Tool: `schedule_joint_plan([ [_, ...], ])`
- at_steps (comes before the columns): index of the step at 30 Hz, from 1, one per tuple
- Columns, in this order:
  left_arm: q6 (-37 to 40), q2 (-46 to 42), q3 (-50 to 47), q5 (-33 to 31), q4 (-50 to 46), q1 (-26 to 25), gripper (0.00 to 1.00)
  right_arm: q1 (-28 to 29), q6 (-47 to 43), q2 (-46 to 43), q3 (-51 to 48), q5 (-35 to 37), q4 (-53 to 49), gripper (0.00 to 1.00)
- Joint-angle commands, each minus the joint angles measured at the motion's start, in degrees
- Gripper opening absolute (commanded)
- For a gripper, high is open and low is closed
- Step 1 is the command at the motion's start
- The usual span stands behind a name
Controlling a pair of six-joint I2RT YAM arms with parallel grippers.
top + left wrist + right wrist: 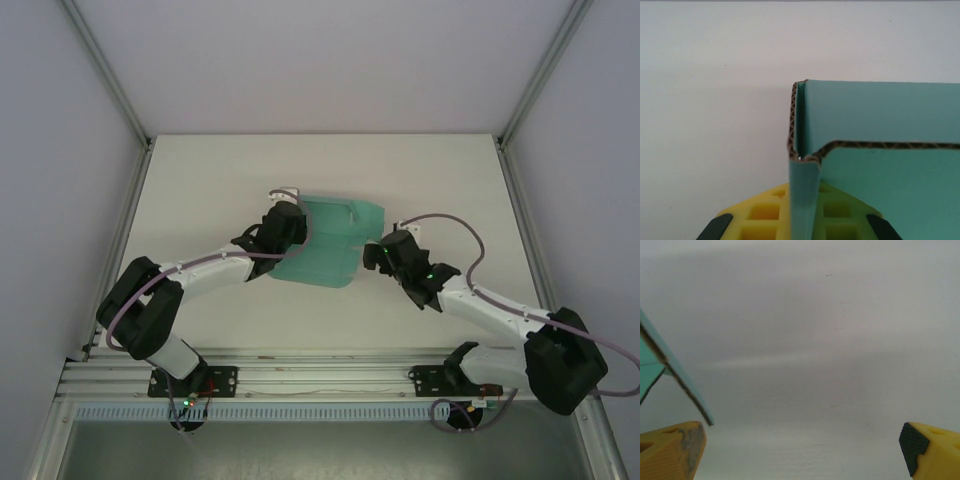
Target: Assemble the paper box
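Paper box [330, 248] sits mid-table [220, 170], not closed up: a teal sheet partly folded, one panel raised off the white surface. Material is thin corrugated card with smooth teal faces, brown fluting along the cut edges, and a narrow flap bent at a sharp crease. Left gripper [296, 232] at the box's left edge, yellow grid-moulded fingers [765, 215] pinched on that flap. Right gripper [802, 447] just right of the box, fingers wide apart, black ribbed pad [912, 442] on one.

Left gripper [293, 228] pinches the teal paper box [330, 245] by its left edge, middle of the worktop [320, 170], right gripper [378, 252] just beside its right edge.
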Motion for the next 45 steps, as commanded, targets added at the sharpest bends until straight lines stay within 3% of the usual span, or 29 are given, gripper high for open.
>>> schedule_joint_plan([
  [1, 0.4, -0.3, 1.0, 0.1, -0.4, -0.3, 0.0, -0.1, -0.2, 0.3, 1.0, 2.0, 7.6, 1.0],
  [7, 1.2, 0.2, 0.6, 2.2, 0.4, -0.3, 0.0, -0.1, -6.3, 1.5, 3.7, -0.6, 9.7, 1.0],
  [19, -1.4, -0.9, 0.8, 4.9, 0.3, -0.3, 0.0, 0.7, -11.0, 14.4, 11.4, -5.1, 15.7, 1.0],
  [28, -3.1, 0.0, 2.0, 3.6, -1.4, -0.3, 0.0, 3.8, -13.0, 18.7, 13.4, 4.3, 14.4, 1.0],
  [35, -1.5, 0.4, 1.7, -0.2, -1.8, -0.2, 0.0, 3.8, -11.8, 10.7, 8.8, 11.8, 11.8, 1.0],
  [40, -3.4, -0.6, 1.3, -2.5, -2.1, 0.8, 0.0, 3.0, -7.7, 3.3, 7.0, 14.7, 4.5, 1.0],
  [42, -4.6, -1.1, 1.3, -5.1, -2.7, 1.1, 0.0, 2.3, -3.5, -0.1, 6.1, 12.7, 2.1, 1.0],
  [45, -6.6, -1.8, 1.1, -8.9, -2.4, 1.1, 0.0, 1.8, 3.3, -5.7, 3.8, 1.5, 2.8, 1.0],
])
